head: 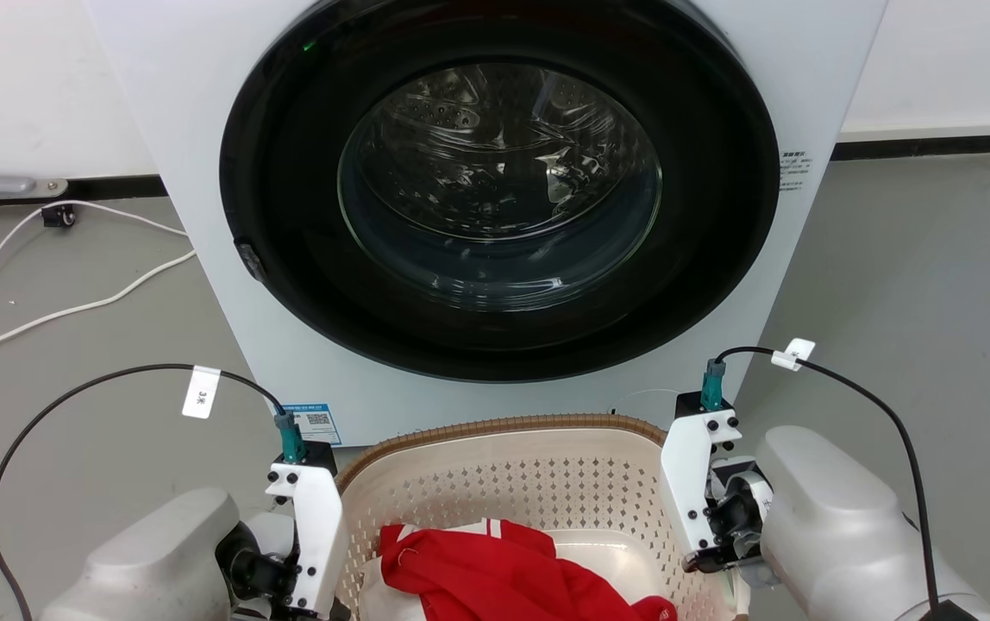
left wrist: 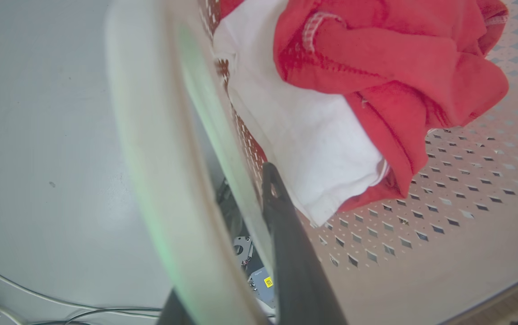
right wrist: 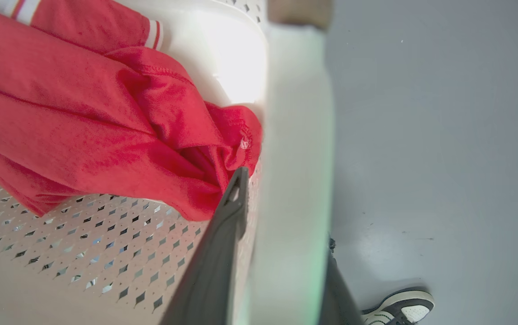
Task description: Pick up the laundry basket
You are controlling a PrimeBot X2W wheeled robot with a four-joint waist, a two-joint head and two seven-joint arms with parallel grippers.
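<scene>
Head view first: the white front-loading washing machine (head: 814, 78) stands straight ahead, its round black-rimmed glass door (head: 499, 185) shut. On the grey floor (head: 935, 259) right before it sits the laundry basket (head: 495, 427), a rounded cream plastic tub with perforated walls and a brown woven-look rim, low in the middle of the picture. A crumpled red garment (head: 478, 569) lies inside it. The left gripper (head: 310, 543) is tight against the basket's left wall and the right gripper (head: 711, 509) is tight against its right wall. Loose white cables (head: 38, 259) trail over the floor to the left of the washer.

Over to the left wrist view: one dark finger (left wrist: 286, 243) reaches down inside the basket wall and the other is just visible outside it. The white handle band fills the gap between them, so this gripper is clamped on the basket's side. A folded white cloth (left wrist: 299, 135) lies under the red garment.

Right wrist view now, and it is the mirror picture: one finger (right wrist: 216, 271) inside by the red fabric, one outside, closed on the white handle between them. A person's dark-and-white shoe (right wrist: 399, 307) stands on the floor nearby.
</scene>
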